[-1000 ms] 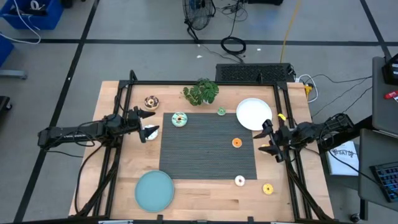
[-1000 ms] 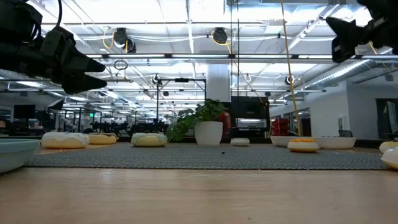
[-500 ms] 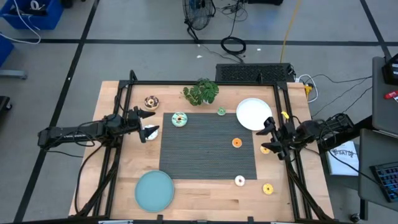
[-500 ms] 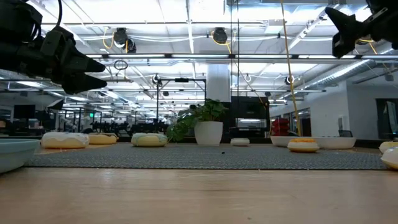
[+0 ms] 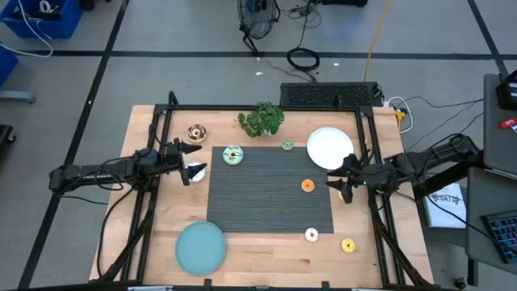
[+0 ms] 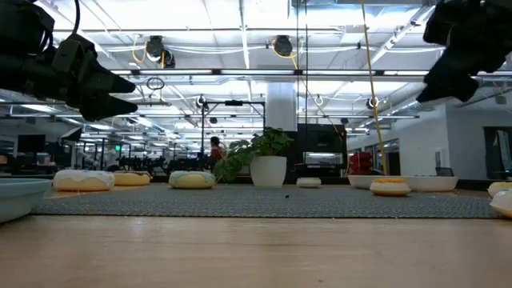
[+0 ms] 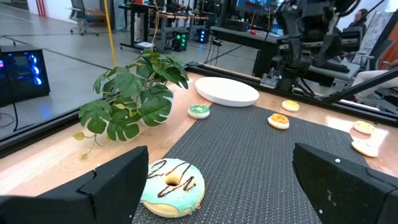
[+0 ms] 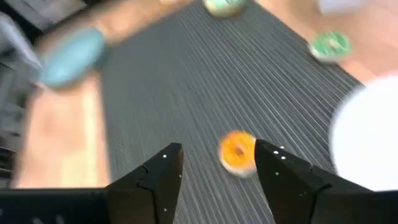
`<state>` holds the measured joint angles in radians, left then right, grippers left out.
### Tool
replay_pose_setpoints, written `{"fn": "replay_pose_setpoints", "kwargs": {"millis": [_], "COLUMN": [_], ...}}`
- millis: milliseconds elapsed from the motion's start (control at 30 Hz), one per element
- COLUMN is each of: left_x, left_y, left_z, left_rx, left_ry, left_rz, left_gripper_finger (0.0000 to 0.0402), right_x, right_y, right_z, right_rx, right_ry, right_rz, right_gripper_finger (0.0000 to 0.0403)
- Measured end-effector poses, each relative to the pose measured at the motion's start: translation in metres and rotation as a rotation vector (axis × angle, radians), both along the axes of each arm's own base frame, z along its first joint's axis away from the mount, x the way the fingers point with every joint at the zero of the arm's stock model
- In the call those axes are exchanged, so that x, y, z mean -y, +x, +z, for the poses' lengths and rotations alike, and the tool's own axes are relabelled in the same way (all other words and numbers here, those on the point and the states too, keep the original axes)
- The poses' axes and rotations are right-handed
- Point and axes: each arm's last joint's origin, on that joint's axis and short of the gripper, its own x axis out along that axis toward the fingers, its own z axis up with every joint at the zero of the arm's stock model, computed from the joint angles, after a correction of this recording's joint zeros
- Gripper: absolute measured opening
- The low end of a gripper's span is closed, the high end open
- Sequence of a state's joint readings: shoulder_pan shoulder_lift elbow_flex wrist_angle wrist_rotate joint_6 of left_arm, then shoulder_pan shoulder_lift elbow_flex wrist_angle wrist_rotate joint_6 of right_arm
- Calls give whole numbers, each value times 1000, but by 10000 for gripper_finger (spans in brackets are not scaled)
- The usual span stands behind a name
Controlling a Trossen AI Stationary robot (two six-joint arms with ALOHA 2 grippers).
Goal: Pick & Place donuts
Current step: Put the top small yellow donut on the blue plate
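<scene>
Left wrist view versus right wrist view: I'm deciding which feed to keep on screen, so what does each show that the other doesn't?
Only the left wrist view shows the plant, three pale donuts along the mat's far side, and the right arm beyond them.

Only the right wrist view shows the teal plate and the right claw, open, just short of the orange donut.

Both show the striped mat, the white plate, the small green donut and the brown-drizzled teal donut.

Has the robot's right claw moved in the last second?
Yes. The right gripper has shifted left, off the table edge toward the orange-iced donut on the dark ribbed mat.
</scene>
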<state>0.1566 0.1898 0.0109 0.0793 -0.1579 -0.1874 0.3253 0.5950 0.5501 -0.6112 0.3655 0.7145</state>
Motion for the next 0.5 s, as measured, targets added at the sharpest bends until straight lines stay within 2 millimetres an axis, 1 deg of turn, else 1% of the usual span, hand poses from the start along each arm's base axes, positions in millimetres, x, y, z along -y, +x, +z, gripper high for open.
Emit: {"fn": "replay_pose_setpoints", "kwargs": {"millis": [67,167,300,400,500], "left_x": [0,0,0,0,0], "left_y": [0,0,0,0,0], "left_z": [0,0,0,0,0], "left_rx": [0,0,-1,0,0], "left_ry": [0,0,0,0,0], "left_rz": [0,0,0,0,0], "left_gripper_finger": [392,392,392,392,392], "right_x": [-2,-3,-5,-7,-9], "right_y": [8,17,23,25,27], "right_z": [1,-3,-21,-32,-39], "right_rx": [-144,-332,-575,-720,-810], "right_ry": [-13,-7,87,154,196], "right_rz": [-44,-132,-203,-247,-287], "right_gripper_finger": [174,159,142,131,121]}}
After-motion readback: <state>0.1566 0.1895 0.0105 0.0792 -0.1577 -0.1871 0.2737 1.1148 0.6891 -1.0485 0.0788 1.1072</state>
